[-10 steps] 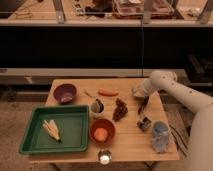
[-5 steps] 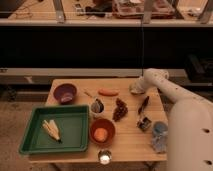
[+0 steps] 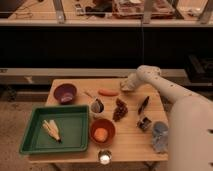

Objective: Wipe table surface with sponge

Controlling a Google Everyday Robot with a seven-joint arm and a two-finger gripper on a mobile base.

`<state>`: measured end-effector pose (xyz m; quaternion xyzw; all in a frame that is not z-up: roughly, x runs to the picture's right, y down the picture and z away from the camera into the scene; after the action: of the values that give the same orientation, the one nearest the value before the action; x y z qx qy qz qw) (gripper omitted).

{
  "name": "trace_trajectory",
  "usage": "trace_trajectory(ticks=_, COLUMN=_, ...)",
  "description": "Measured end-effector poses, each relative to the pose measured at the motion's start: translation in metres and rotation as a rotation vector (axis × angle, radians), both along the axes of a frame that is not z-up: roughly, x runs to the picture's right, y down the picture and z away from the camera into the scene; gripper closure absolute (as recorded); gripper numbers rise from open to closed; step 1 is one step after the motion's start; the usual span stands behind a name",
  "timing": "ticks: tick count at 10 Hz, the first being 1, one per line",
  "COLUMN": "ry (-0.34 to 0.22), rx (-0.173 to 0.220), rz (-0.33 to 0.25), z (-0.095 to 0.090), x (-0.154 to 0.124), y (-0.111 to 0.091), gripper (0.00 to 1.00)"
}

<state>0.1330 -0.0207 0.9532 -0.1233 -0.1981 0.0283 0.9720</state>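
Note:
The table surface point(image 3: 131, 142) is a pale wood plank top filling the middle of the camera view. My white arm comes in from the lower right and bends over the table's far right part. My gripper point(image 3: 128, 85) is low over the far edge, just right of the orange carrot point(image 3: 107, 92). A pale patch shows at the gripper's tip, and I cannot tell it apart as the sponge.
On the table are a purple bowl point(image 3: 65, 92), a green tray point(image 3: 35, 140) holding corn point(image 3: 51, 130), an orange bowl point(image 3: 102, 131), a metal cup point(image 3: 96, 106), a dark cluster point(image 3: 120, 109), a dark long item point(image 3: 144, 104), a blue-grey cloth point(image 3: 160, 136) and a small white cup point(image 3: 104, 158).
My gripper has slid leftward along the table's far edge, toward the carrot. The arm's elbow has swung further over the right side. Other objects have not moved.

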Motion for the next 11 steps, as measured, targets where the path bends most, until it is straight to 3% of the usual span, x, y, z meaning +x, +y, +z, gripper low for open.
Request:
trace_trajectory(ticks=2, ry=-0.019, rx=-0.030, rz=-0.005, z=-0.019, x=-0.001, y=0.022, gripper=1.00)
trace_trajectory(ticks=6, ry=-0.016, rx=-0.078, rz=0.066, z=-0.040, x=0.027, y=0.061, gripper=1.00)
trace_trajectory(ticks=8, ry=0.014, rx=-0.070, rz=0.097, z=-0.045, x=0.050, y=0.061, gripper=1.00)
trace_trajectory(ticks=11, ry=0.063, rx=-0.066, rz=0.102, z=-0.033, x=0.073, y=0.050, gripper=1.00)
